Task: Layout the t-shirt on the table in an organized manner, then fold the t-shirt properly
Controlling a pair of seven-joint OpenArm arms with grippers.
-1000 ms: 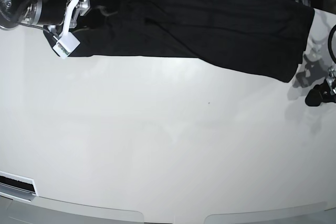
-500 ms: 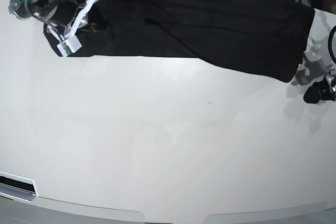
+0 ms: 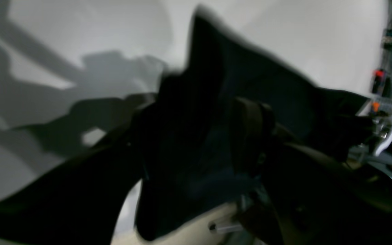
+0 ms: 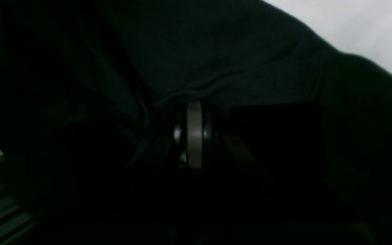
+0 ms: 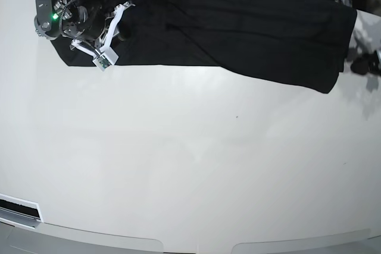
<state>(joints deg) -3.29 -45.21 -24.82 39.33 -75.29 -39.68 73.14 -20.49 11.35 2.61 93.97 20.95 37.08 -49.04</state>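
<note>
Now the right hand [image 4: 194,102] has clamped the t-shirt [image 5: 238,28] — left hand [image 5: 370,63], nearer, gapes empty.

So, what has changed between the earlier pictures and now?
The right gripper moved in over the t-shirt at its near-left end and closed on a fold of it. The left gripper, open, moved up toward the shirt's right edge. The shirt's outline on the table stayed almost unchanged.
</note>
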